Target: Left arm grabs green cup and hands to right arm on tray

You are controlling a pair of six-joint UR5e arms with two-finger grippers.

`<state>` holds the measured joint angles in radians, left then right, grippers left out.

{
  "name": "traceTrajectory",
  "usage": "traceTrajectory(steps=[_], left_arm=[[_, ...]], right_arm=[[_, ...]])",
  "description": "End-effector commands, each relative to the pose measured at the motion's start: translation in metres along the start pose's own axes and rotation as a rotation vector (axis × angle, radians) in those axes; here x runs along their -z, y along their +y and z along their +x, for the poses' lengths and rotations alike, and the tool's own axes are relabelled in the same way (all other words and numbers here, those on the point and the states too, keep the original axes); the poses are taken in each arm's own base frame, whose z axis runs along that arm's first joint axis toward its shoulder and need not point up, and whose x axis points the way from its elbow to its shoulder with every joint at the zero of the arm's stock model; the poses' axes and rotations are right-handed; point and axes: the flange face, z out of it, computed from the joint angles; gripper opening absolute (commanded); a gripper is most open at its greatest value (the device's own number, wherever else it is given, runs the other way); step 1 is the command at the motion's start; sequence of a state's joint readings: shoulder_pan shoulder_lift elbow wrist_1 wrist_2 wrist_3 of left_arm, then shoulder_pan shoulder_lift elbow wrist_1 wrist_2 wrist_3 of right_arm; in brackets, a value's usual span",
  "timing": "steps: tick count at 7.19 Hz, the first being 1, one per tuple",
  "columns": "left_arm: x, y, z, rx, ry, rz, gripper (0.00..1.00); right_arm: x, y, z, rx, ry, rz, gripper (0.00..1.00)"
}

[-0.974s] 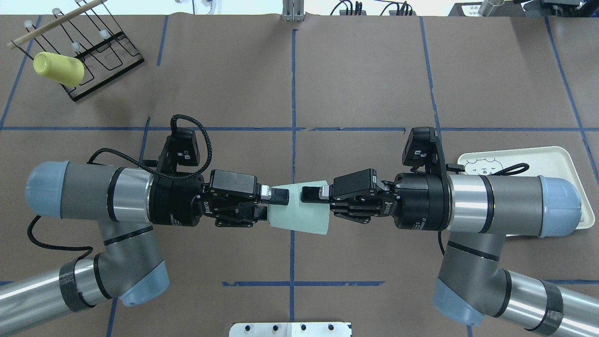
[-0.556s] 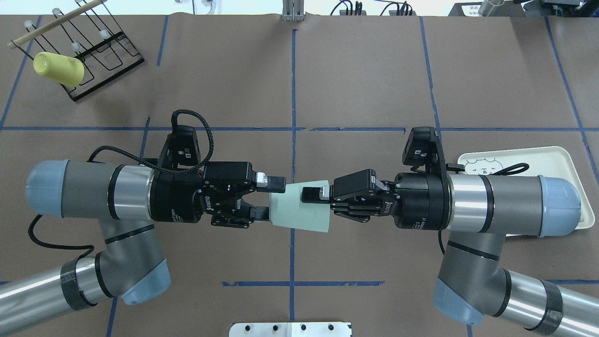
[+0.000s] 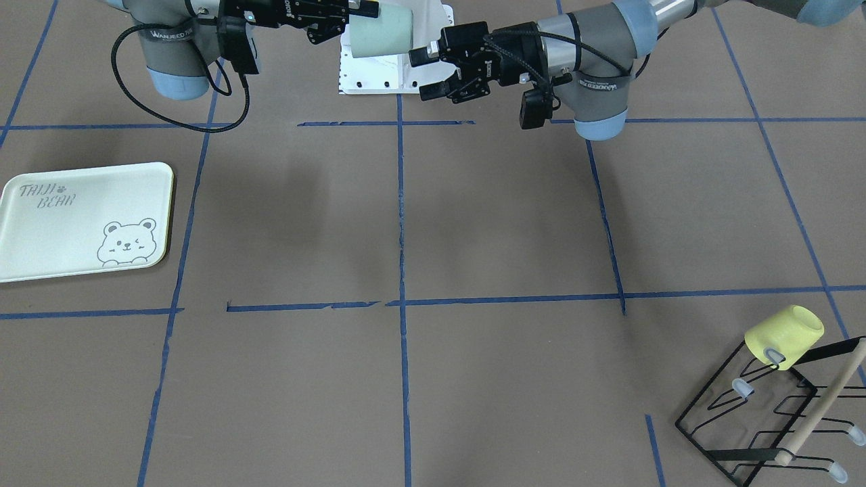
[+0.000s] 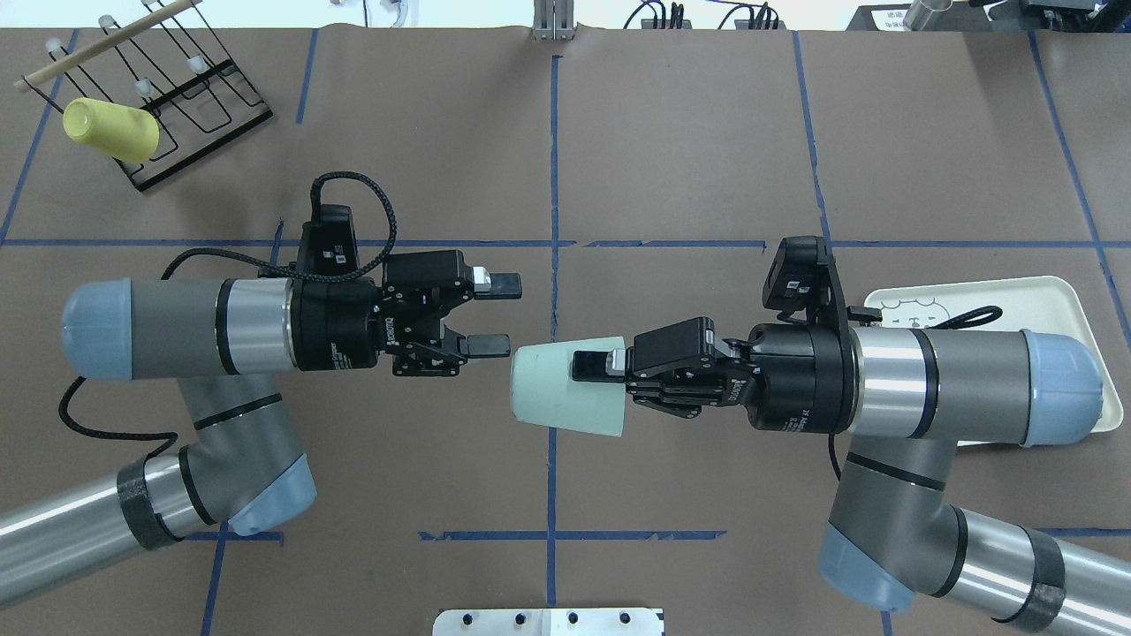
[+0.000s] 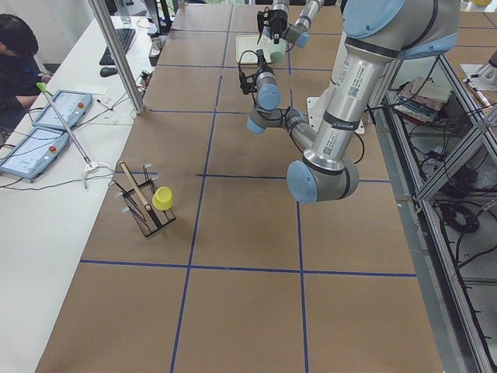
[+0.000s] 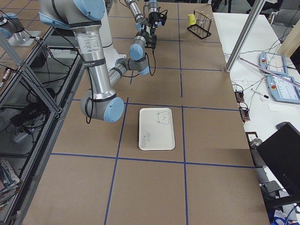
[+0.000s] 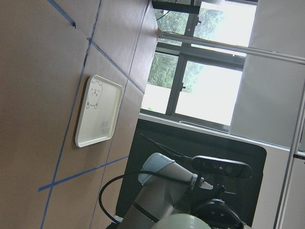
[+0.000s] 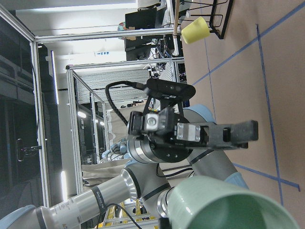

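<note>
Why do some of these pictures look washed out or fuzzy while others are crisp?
Left wrist view: the windows are blown out white, yet the tray is sharp. Right wrist view: the green cup sits so near the lens that it blurs. Front-facing view: even light, only faint soft shadows on the table.

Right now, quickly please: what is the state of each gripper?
Left gripper: open, holding nothing.
Right gripper: closed on the green cup, one finger outside its wall.
</note>
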<state>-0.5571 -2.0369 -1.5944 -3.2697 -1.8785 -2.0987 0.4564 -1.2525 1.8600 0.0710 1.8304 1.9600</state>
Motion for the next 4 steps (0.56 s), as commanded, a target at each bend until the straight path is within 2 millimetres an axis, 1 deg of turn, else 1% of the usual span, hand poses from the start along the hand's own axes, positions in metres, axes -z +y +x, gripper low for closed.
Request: traceTrajectory(steps=[1, 2, 3, 4], left_arm=[[0.020, -0.067, -0.003, -0.014, -0.082, 0.153, 1.00], [0.031, -0.106, 0.009, -0.057, -0.194, 0.268, 1.00], [0.030, -0.127, 0.006, -0.098, -0.349, 0.313, 1.00], [0.037, -0.154, 0.012, -0.143, -0.513, 0.328, 1.00]], right_arm=[[0.004, -0.011, 0.002, 0.003, 0.035, 0.029, 0.00], [0.001, -0.027, -0.003, -0.003, 0.114, 0.082, 0.00], [0.000, -0.044, -0.001, -0.014, 0.198, 0.134, 0.00], [0.003, -0.062, -0.006, -0.023, 0.319, 0.157, 0.00]])
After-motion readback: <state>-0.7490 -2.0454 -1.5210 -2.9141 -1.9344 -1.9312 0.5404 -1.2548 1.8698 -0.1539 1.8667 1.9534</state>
